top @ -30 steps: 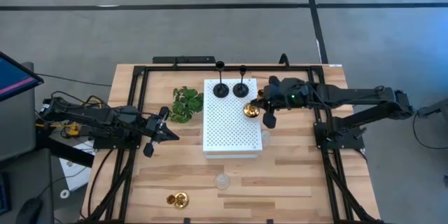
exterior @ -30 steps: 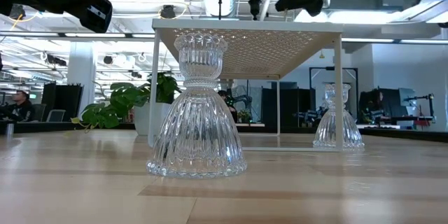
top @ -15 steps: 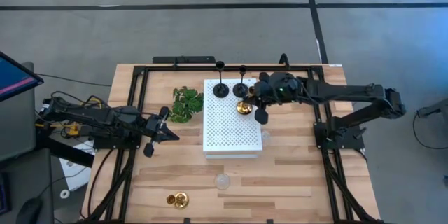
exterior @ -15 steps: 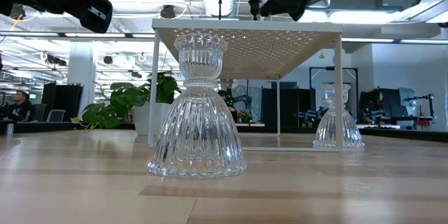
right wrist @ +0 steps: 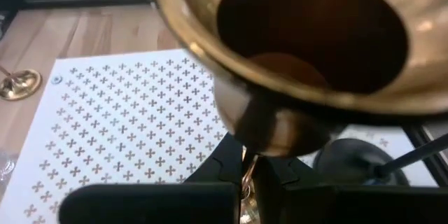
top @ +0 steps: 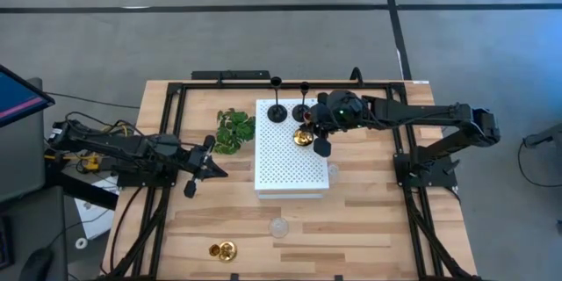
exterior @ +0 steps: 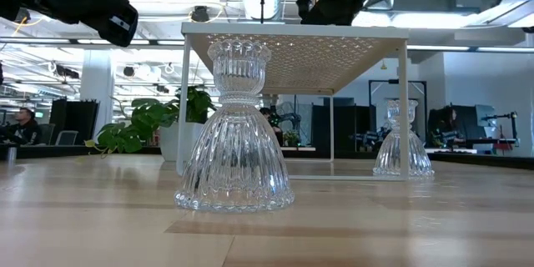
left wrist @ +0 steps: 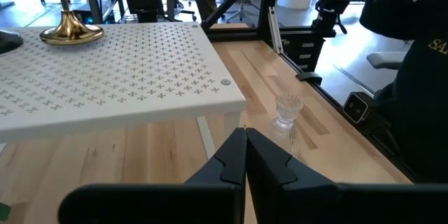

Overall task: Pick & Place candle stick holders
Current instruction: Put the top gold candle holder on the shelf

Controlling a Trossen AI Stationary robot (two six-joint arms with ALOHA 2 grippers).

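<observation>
Seen from above, the right gripper (top: 309,127) has its fingers closed on a gold holder (top: 303,137) whose base sits on the far right part of the white board (top: 290,165), just in front of the two black holders (top: 277,112) standing at the board's far edge. The left gripper (top: 209,165) hangs over the table (top: 351,228) left of the board, near the green sprig (top: 233,130). A second gold holder (top: 223,250) stands near the front edge and a glass holder (top: 279,226) stands in front of the board.

From table height, that glass holder (exterior: 234,133) fills the foreground; the other glass holder (exterior: 402,140) stands farther back beside the board's leg.

The left wrist view shows the left fingers (left wrist: 234,161) pressed together with nothing between them, the board ahead with the gold holder (left wrist: 70,24) on it.

The right wrist view shows the gold cup (right wrist: 294,49) close up, its stem between the dark fingers (right wrist: 231,150)
</observation>
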